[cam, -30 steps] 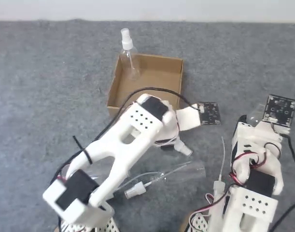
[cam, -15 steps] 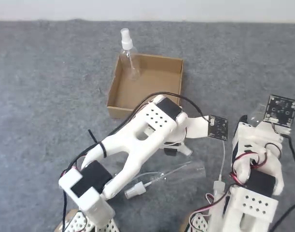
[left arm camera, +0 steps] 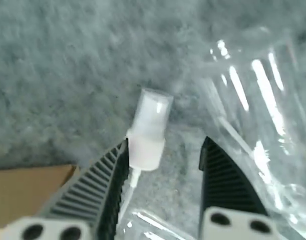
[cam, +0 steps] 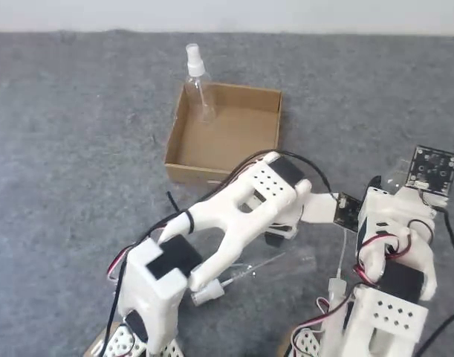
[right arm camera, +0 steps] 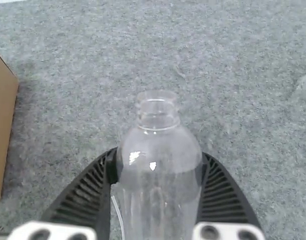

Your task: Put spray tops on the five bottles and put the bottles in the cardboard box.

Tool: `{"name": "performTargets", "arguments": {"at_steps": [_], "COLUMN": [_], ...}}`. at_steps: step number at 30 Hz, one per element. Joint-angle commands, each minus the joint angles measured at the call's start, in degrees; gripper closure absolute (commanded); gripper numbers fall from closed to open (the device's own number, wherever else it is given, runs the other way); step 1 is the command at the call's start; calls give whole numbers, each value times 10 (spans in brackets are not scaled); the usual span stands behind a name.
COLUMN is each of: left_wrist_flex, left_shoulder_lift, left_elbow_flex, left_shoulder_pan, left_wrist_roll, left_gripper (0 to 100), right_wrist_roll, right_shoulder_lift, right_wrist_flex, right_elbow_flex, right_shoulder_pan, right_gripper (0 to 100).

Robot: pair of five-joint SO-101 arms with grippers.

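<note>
Clear bottle (right arm camera: 158,170) clamped between right fingers (right arm camera: 82,195), neck exposed for capping; left fingers (left arm camera: 106,187) apart, straddling spray top (left arm camera: 148,130).

1. This looks like a small robotics lab or a maker's test bench.
2. The work surface is a grey felt-like mat (cam: 78,111) that runs back to a plain white wall (cam: 286,15).
3. The left arm (cam: 241,212) and the right arm (cam: 394,253) are white printed shells with loose wires (cam: 365,245) showing.
4. A bare camera board (cam: 433,167) sits uncovered on the right arm's wrist.
</note>
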Motion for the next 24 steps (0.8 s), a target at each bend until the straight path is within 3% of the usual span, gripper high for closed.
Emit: {"name": "performTargets", "arguments": {"at_steps": [1,15,24], "left_wrist_flex": [2,8,111], "left_shoulder_lift": [16,68,66], "left_elbow_flex": [-57,-89,-154], "left_shoulder_pan": [3,1,-14], "left_wrist_roll": [-5,-3,13], "left_gripper": [787,870,961], "right_wrist_roll": [-3,-2,-2], "right_shoulder_lift": [-14,-14,-14], "right_wrist_flex": [-15,-15,-15], "right_elbow_flex": [-37,-36,-36], "right_shoulder_pan": [5,5,5], "right_gripper": [909,909,909]}}
